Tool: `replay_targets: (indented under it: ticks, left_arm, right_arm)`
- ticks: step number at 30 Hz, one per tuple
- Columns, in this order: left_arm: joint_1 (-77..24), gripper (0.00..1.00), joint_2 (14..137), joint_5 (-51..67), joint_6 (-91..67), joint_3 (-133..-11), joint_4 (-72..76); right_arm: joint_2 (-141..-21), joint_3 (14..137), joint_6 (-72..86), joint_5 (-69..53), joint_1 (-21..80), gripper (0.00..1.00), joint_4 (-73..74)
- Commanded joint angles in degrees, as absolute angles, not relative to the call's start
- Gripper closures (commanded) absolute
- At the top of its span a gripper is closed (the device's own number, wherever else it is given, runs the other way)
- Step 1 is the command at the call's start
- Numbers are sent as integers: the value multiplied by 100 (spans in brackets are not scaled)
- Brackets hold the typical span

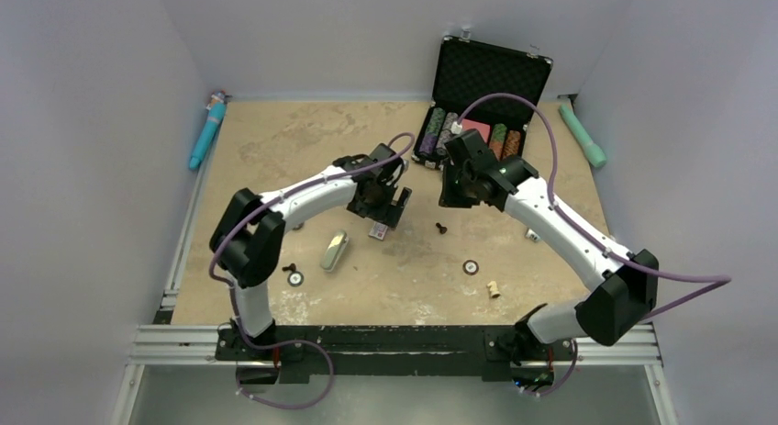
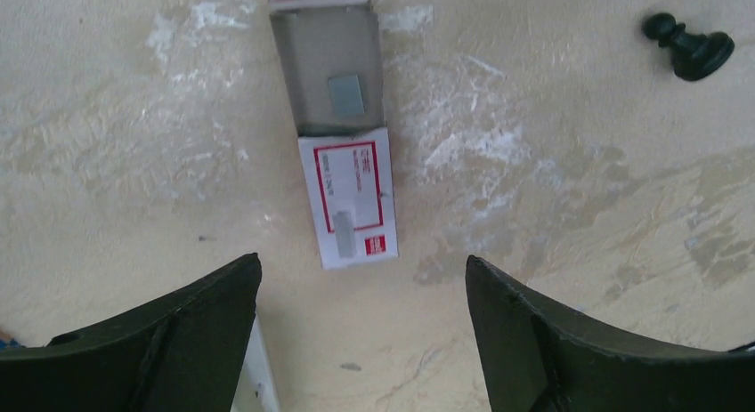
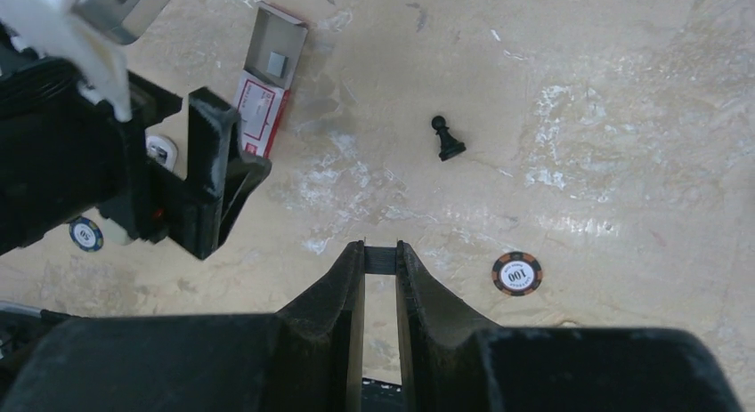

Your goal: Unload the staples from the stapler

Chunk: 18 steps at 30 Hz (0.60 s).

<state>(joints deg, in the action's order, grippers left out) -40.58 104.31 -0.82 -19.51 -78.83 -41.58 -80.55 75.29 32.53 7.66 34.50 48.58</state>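
We judge the task nearly done: a small grey strip, probably the staples (image 2: 345, 94), lies in the open box (image 2: 352, 198), and the stapler (image 1: 532, 233) is perhaps the pale thing just beside the left forearm. The left pincer (image 2: 363, 274) hangs over the box, pointing down, wide open and empty. The right pincer (image 3: 381, 252), near it, is almost closed, and we cannot tell if it holds anything.

The table (image 1: 275, 150) is mottled beige with white scuffs. The box (image 2: 352, 203) is white with a red-framed label, its tray (image 2: 325, 60) grey, the staples (image 2: 345, 96) silver-grey. The pawn (image 2: 690, 45) is black. One chip (image 3: 516, 272) is black and orange with a white centre; a second chip (image 3: 85, 234) is blue and white. The tubes (image 1: 206, 131) are teal, the cables (image 1: 688, 280) purple.
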Motion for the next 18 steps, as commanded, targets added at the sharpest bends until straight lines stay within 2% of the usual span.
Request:
replay_targets:
  ticks: [1, 9, 18]
  left_arm:
    - [-4083, 12, 10987, -26, -1597, -8536, -3972]
    - [-4088, 14, 11634, -189, -1381, -8896, -4017]
    - [-4087, 23, 12050, -178, -1262, -8959, -4045]
  right_arm:
    - [-7846, 7628, 3213, 690, 3323, 100, 5047]
    - [-8184, 7914, 2714, 363, 3094, 100, 5131]
    - [-8493, 7989, 2635, 32, 3035, 100, 4901]
